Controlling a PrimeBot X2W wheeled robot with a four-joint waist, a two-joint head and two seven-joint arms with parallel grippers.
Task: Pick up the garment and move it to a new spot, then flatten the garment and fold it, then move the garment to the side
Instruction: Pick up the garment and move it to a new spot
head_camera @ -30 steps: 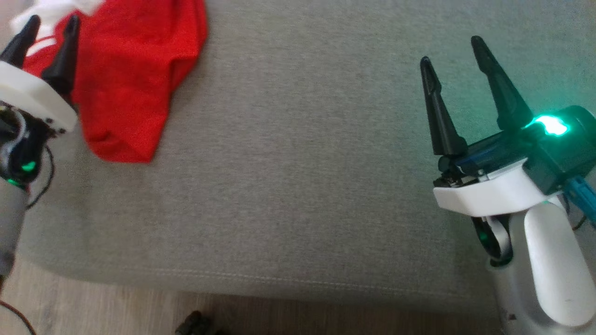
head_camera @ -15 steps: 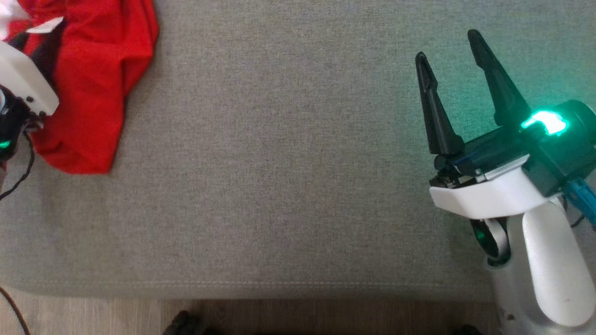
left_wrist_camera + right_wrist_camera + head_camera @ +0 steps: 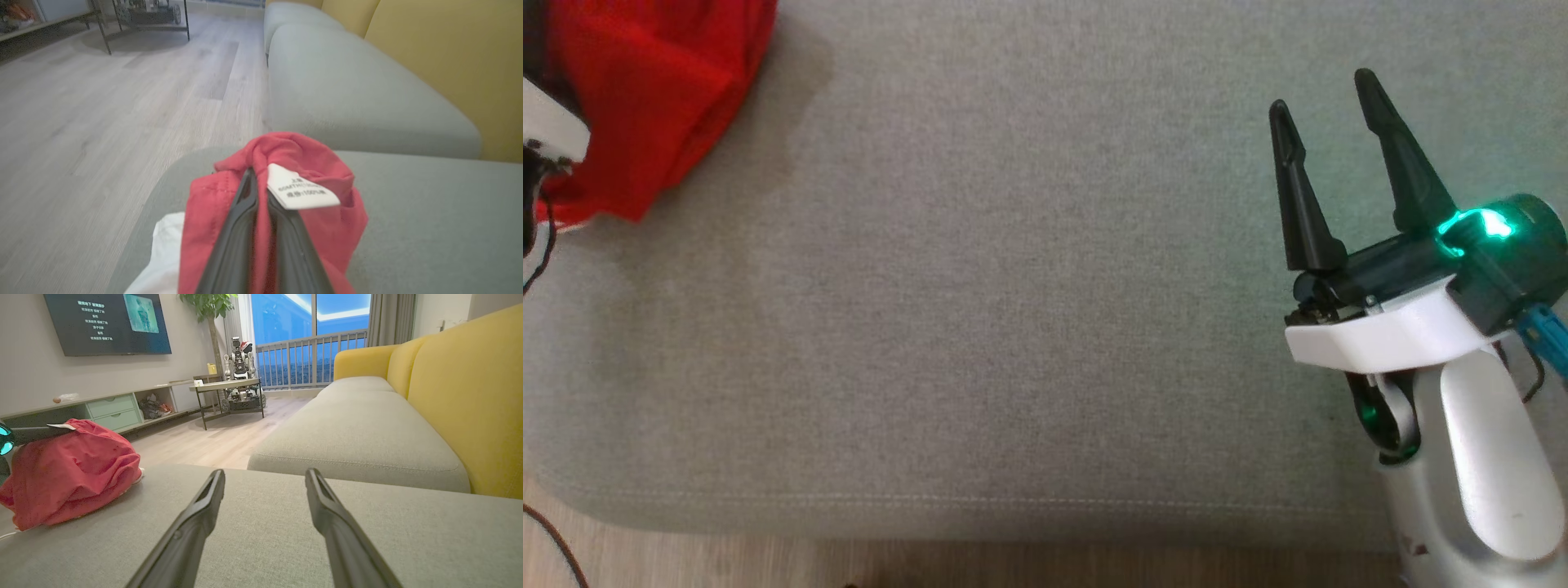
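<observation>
While left hand (image 3: 258,179) pinches red garment (image 3: 302,153), seemingly lifted, right hand (image 3: 1321,91) spread.

- Head view evenly lit; a green lamp (image 3: 1480,222) tints the sofa cushion (image 3: 1013,286) at right.
- The garment (image 3: 662,90) casts a soft shadow, upper left.
- Left wrist view: floor (image 3: 102,102) blurred.

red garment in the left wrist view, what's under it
The grey sofa cushion, and white fabric poking out below the red garment. How far the white runs beneath is covered.

red garment (image 3: 645,90), grey cushion (image 3: 1013,327), yellow backrest (image 3: 470,396)
</observation>
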